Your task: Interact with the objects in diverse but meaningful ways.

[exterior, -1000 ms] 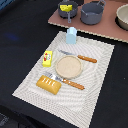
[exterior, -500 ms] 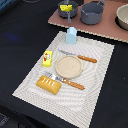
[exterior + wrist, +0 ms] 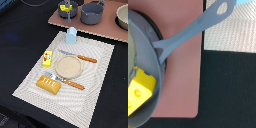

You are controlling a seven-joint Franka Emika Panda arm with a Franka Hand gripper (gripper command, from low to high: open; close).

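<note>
Yellow cheese [image 3: 139, 91] lies in the grey pan [image 3: 150, 60], directly below the wrist; the fingers are out of sight, so their state is unclear. Next likely: descend and grasp it

Pan handle [image 3: 188, 32] across the cheese wedge [image 3: 139, 90] approach

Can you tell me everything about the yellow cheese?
The cheese wedge is bright yellow, looks like smooth plastic, and has round holes on its face. In the wrist view it lies inside a grey pan with a long handle, resting against the pan's floor near the rim. In the exterior view it shows as a small yellow piece in that pan on the pinkish-brown board. Nothing is gripping it; the tool is not in view.
</note>
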